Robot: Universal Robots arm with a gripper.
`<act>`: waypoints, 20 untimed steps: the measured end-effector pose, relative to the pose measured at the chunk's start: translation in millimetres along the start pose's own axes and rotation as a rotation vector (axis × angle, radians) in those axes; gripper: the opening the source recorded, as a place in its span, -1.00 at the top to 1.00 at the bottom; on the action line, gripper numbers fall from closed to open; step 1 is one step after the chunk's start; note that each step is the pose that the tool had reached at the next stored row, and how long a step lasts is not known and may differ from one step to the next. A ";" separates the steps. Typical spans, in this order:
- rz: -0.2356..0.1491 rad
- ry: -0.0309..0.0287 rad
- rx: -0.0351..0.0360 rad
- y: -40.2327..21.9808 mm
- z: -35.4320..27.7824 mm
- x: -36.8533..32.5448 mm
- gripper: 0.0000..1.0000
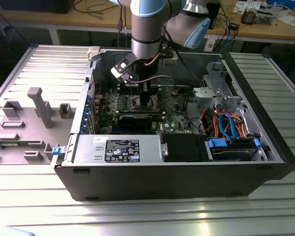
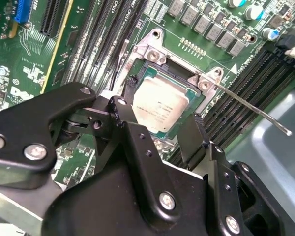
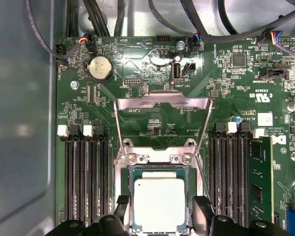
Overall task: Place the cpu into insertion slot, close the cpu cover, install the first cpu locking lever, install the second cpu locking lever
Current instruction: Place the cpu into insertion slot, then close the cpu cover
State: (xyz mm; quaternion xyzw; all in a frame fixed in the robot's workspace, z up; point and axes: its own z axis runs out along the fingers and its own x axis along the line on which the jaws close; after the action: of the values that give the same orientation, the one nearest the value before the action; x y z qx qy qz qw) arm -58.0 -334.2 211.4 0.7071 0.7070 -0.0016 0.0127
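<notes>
The arm reaches down into the open case (image 1: 187,182) on the counter (image 1: 137,216), with the end effector (image 1: 145,96) low over the green board (image 3: 226,88).

In both wrist views the cpu (image 3: 160,204) lies metal top up inside the socket (image 3: 157,158), between the rows of memory slots (image 3: 83,172). The end effector (image 3: 162,201) is spread, one black finger (image 3: 122,205) on each side of the cpu. The first wrist view shows a slim gap at each edge, so I judge the chip to be resting in the socket rather than pinched. The cover (image 3: 162,98) is swung fully open, its frame lying back over the board beyond the hinge. One lever (image 2: 250,103) stands free, angled away from the socket corner. Neither the cover nor the levers are done yet.

The risks, as I judge them:
- **Seating:** the cpu (image 2: 160,105) may not be flush. These views cannot confirm its notches match the socket, and pressure on a tilted chip could bend the contacts beneath.
- **Drag:** the fingers sit just beside the chip's edges. A skewed retreat could catch an edge and lift or shift the chip.
- **Snag:** the free lever passes near the end effector (image 2: 155,118), so sideways travel could hook it.
- **Cover:** if pushed off-square, the frame could ride onto the chip's edge.
</notes>
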 end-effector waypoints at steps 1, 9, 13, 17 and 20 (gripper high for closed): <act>0.000 0.0000 0.0020 0.1 -1.0 0.0 -0.24; 0.000 -0.0002 0.0034 1.4 -1.3 -0.1 0.54; 0.000 0.0000 0.0033 3.9 -1.2 0.0 0.79; 0.000 0.0000 0.0033 4.1 -1.2 0.0 0.79; 0.000 0.0000 0.0033 5.4 -1.2 0.0 0.79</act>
State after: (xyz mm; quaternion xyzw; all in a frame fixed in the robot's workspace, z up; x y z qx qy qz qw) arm -52.5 -334.2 212.6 0.7072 0.7070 -0.0028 0.0115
